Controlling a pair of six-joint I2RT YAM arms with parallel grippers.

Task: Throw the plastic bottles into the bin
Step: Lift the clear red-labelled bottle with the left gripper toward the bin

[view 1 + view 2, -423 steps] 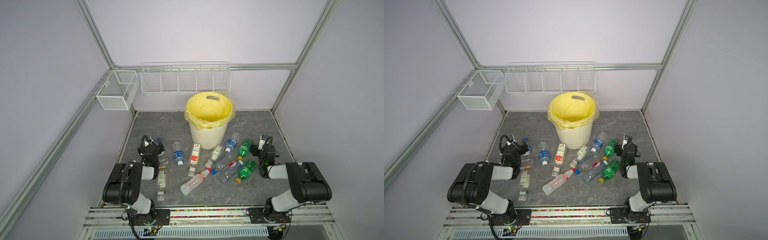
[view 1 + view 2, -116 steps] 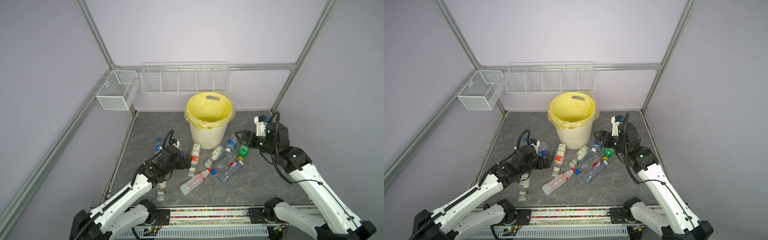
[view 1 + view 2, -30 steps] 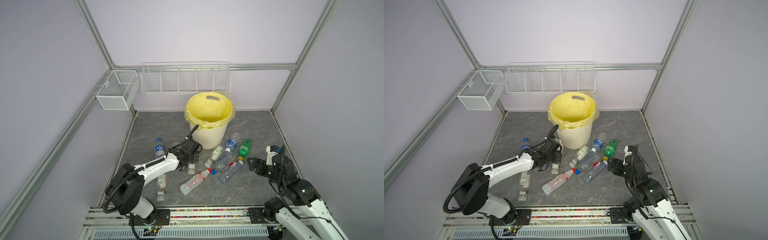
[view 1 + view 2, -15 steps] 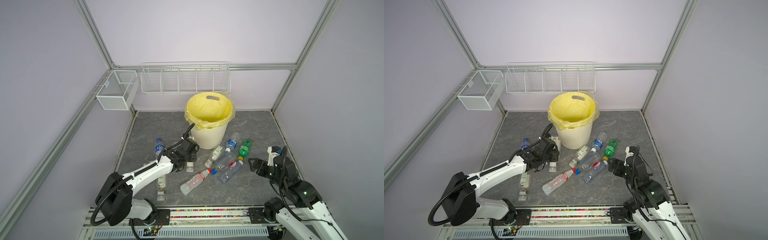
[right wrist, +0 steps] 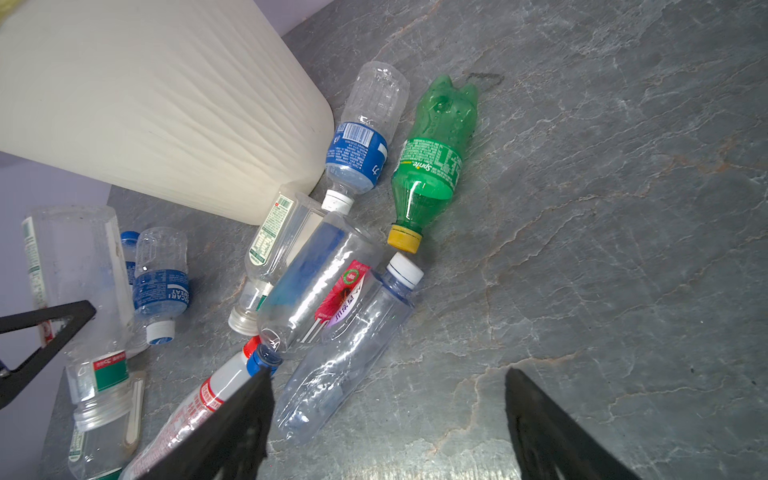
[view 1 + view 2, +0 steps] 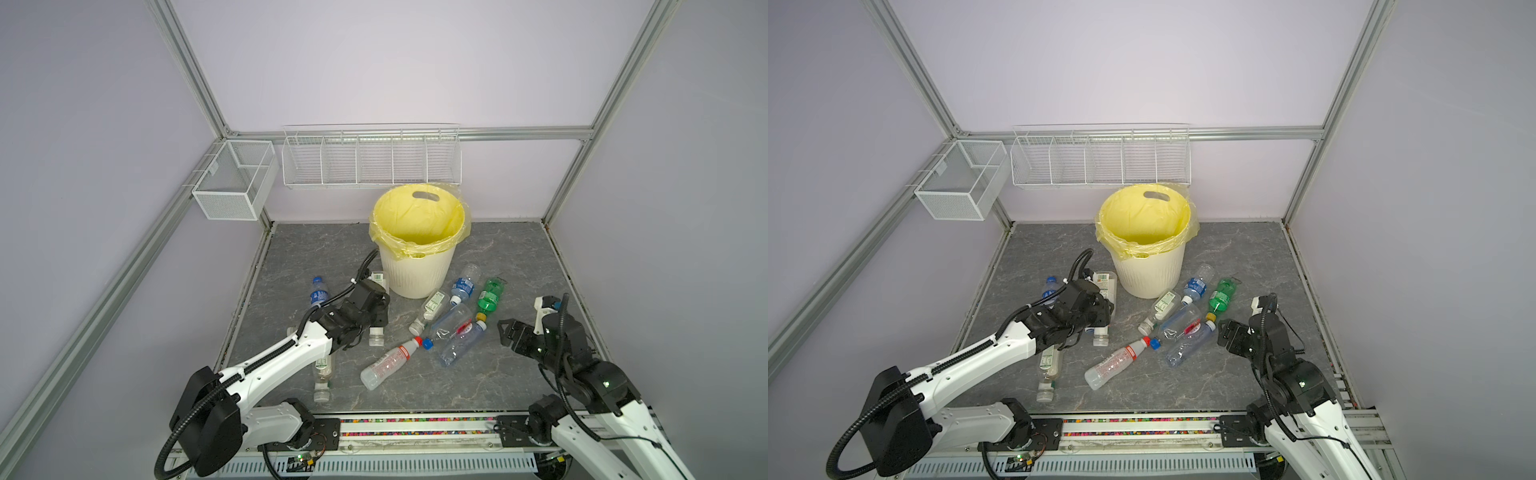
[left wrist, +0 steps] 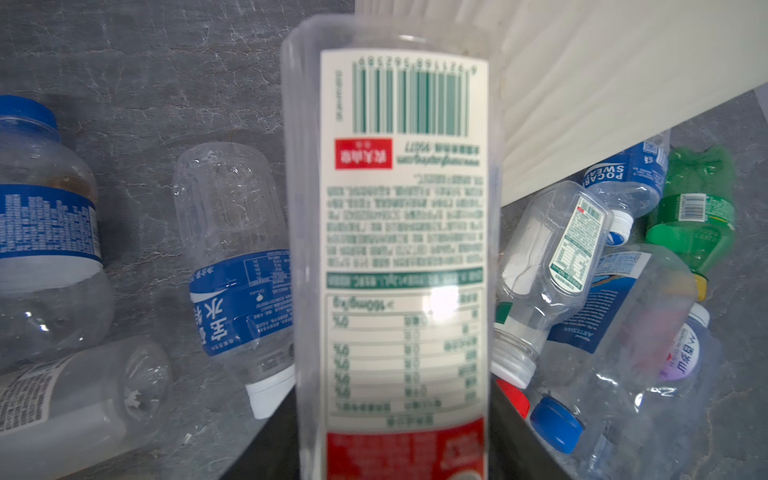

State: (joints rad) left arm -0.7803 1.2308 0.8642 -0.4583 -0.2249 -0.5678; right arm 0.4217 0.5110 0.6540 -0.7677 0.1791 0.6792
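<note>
My left gripper (image 6: 370,316) (image 7: 395,419) is shut on a clear bottle with a white-green label and a red band (image 6: 377,279) (image 6: 1105,283) (image 7: 399,249), held just left of the bin (image 6: 415,274) (image 6: 1150,270) with its cap end low. My right gripper (image 6: 509,332) (image 6: 1228,334) (image 5: 386,399) stands open and empty over bare floor, right of the bottle heap. That heap holds a green bottle with a yellow cap (image 6: 488,297) (image 5: 432,158), a blue-labelled one (image 6: 463,286), a bluish clear one (image 6: 457,347) and a red-white one (image 6: 388,365).
A blue-labelled bottle (image 6: 319,293) lies left of my left arm, and another bottle (image 6: 322,374) lies partly under it. White wire baskets (image 6: 370,162) (image 6: 232,183) hang on the back and left walls. Metal frame posts edge the grey floor.
My left gripper has drawn slightly left and toward the front with the bottle in it, and its arm has swung. The right arm has barely moved.
</note>
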